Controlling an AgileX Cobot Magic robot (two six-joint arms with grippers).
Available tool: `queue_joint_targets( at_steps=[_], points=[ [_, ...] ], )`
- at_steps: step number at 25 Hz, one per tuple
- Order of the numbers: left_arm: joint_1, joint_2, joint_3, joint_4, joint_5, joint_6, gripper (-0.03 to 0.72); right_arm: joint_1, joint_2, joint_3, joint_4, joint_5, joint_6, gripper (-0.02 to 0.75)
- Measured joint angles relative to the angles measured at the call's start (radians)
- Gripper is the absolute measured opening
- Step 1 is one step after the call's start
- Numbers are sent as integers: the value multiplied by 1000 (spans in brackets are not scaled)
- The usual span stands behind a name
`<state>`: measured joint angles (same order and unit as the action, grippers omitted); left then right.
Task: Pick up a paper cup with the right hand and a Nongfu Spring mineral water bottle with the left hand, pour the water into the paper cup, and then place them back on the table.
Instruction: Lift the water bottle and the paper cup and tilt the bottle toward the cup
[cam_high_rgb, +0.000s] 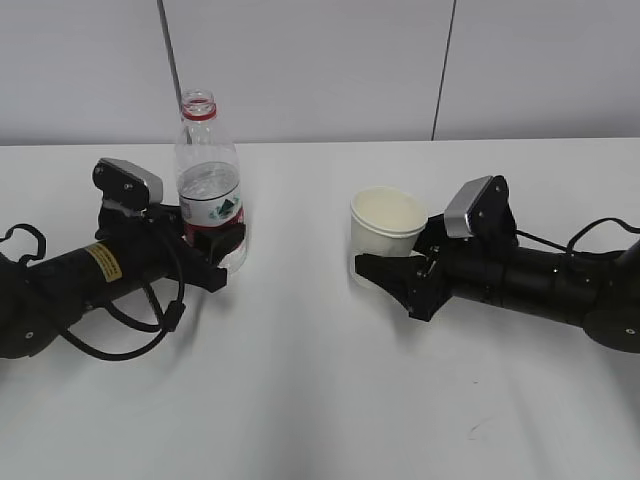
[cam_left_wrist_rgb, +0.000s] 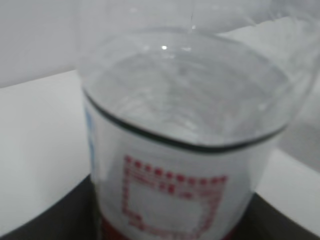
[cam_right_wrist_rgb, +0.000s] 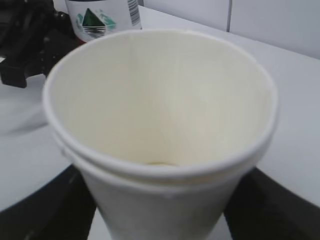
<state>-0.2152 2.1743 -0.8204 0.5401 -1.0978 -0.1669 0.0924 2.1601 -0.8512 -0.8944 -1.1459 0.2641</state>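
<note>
The Nongfu Spring bottle (cam_high_rgb: 209, 190), uncapped, with a red neck ring and red label, stands on the white table (cam_high_rgb: 300, 400) at the left. Clear water (cam_left_wrist_rgb: 185, 95) fills it to about the label's top. My left gripper (cam_high_rgb: 215, 255) is shut on its lower part; in the left wrist view (cam_left_wrist_rgb: 172, 220) the dark fingers press both sides of the bottle (cam_left_wrist_rgb: 175, 175). The off-white paper cup (cam_high_rgb: 388, 232) stands right of centre, and its inside looks dry. My right gripper (cam_high_rgb: 397, 282) is shut on its lower wall; the right wrist view (cam_right_wrist_rgb: 160, 215) shows fingers against both sides of the cup (cam_right_wrist_rgb: 160, 100).
A pale panelled wall (cam_high_rgb: 320, 60) runs behind the table's far edge. The left arm's looped black cable (cam_high_rgb: 150, 320) hangs above the tabletop. The bottle's label and the left gripper show beyond the cup in the right wrist view (cam_right_wrist_rgb: 102, 20).
</note>
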Motion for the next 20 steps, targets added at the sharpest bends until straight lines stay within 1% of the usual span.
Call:
queue_joint_targets(
  at_steps=[1,2,4,6,10,16,20],
  points=[
    [0,-5,0,0,12,8,389,0,0,0,-15,0,8,526],
    [0,-14,0,0,25,25,421,0,0,0,-32,0,12,526],
    [0,-32,0,0,61,72,386,0,0,0,-60,0,16,526],
    [0,-56,0,0,110,115,380,5,0,0,-74,0,28,526],
    [0,-103,2,0,182,159,380,29,-7,-2,-97,2,39,526],
    [0,-146,4,1,188,259,377,83,-16,-30,-124,24,41,526],
    [0,-163,5,1,193,371,377,104,-16,-47,-135,36,41,526]
  ],
)
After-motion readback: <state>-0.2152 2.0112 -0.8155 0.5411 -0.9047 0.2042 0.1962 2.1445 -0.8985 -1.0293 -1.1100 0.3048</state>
